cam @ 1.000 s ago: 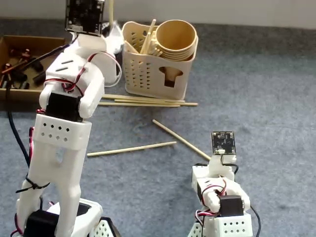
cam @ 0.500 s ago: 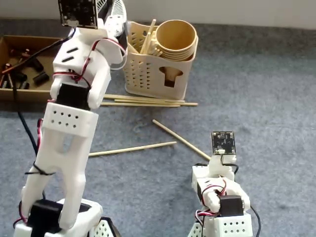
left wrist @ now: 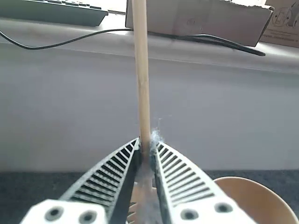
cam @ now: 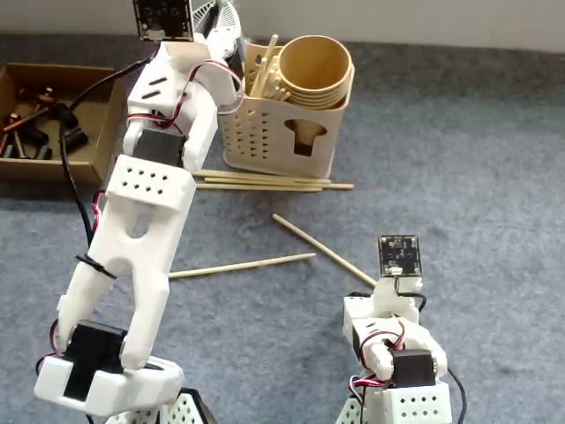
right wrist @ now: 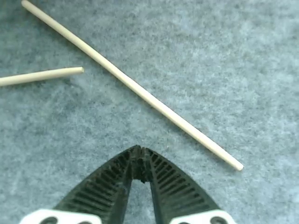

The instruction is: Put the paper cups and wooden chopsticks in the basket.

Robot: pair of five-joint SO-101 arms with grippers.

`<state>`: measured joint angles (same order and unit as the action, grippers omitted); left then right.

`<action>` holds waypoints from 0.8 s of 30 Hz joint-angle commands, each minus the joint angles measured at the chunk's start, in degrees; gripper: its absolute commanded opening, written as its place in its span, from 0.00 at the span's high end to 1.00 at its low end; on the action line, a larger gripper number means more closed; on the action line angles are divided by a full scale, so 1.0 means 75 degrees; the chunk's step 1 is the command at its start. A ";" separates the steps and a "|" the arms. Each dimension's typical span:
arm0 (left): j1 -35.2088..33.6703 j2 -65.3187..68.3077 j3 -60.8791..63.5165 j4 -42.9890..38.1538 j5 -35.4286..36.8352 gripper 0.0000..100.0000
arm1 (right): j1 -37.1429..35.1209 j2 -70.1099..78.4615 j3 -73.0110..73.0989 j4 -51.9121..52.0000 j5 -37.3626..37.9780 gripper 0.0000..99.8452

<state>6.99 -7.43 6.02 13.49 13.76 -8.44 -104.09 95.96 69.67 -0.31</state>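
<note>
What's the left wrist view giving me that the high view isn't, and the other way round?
Left wrist view: the left gripper shut on a slim wooden chopstick that stands straight out from its tips, with a dark keyboard and a brown cardboard box on the ledge behind. High view: the cream plastic basket, loose wooden chopsticks on the grey carpet, and an open cardboard tray of parts. Both: the left gripper and the tan paper cup rim.

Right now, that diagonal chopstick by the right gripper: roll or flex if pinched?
Probably stiff: the chopstick lies dead straight. Thin and round-looking, so it may roll if nudged, though the carpet should damp that. Likely light.
</note>
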 commanded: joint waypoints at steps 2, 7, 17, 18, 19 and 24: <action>0.0053 -0.0041 -0.0123 0.0023 0.0082 0.98 | 0.0076 -0.0041 0.0779 0.0029 0.0094 0.99; 0.0053 -0.0029 -0.0627 0.1594 0.0070 0.89 | 0.0076 -0.0041 0.0779 0.0029 0.0094 0.99; 0.0111 -0.0041 -0.2303 0.4431 0.0070 0.87 | 0.0076 -0.0041 0.0779 0.0029 0.0094 0.99; 0.0123 -0.0041 -0.2514 0.4747 0.0070 0.87 | 0.0076 -0.0041 0.0779 0.0029 0.0094 0.99; 0.0123 -0.0041 -0.2714 0.5040 0.0070 0.87 | 0.0076 -0.0041 0.0779 0.0029 0.0094 0.99; 0.0369 -0.0041 -0.3288 0.6470 -0.0703 0.87 | 0.0393 -0.0041 0.0779 -0.0006 0.0070 0.99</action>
<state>6.90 -7.16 -14.37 57.10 12.62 -7.56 -104.09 95.96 69.67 -0.31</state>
